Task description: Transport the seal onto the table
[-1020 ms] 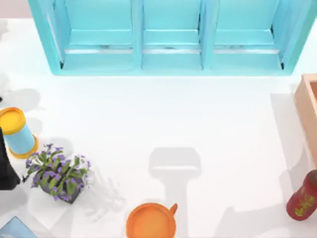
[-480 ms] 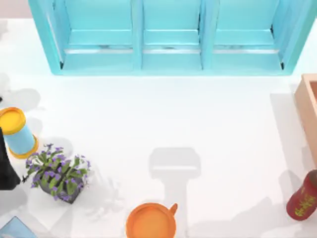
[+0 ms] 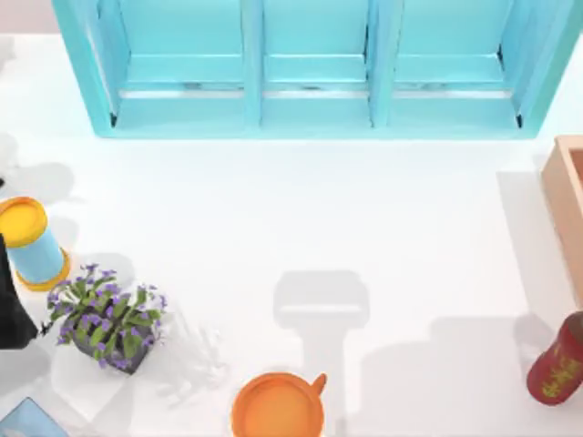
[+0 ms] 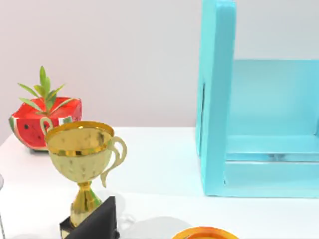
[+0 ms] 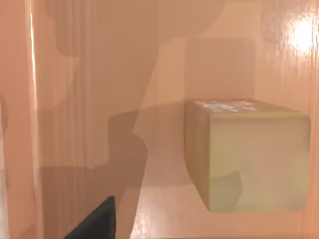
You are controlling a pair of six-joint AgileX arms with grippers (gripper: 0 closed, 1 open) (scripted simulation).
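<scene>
The seal (image 5: 249, 154), a tan block with pale marks on its top edge, stands on the floor of the light-wood box (image 5: 99, 74) in the right wrist view. A dark part of my right gripper (image 5: 97, 221) shows below and beside the seal, apart from it. From above, the box (image 3: 567, 209) sits at the right edge of the white table (image 3: 301, 209), its inside cut off by the frame. My left arm (image 3: 11, 309) rests at the table's left edge.
A turquoise shelf cabinet (image 3: 310, 68) spans the back. A yellow-and-blue cup (image 3: 29, 241) and a purple-flowered plant (image 3: 107, 319) stand at the left, an orange cup (image 3: 278, 407) at the front, and a dark red bottle (image 3: 557, 360) at the front right. A gold trophy (image 4: 84, 164) stands near the left arm.
The shadow on the table at the front right has spread and shifted toward the middle. The left arm and all the objects have stayed put.
</scene>
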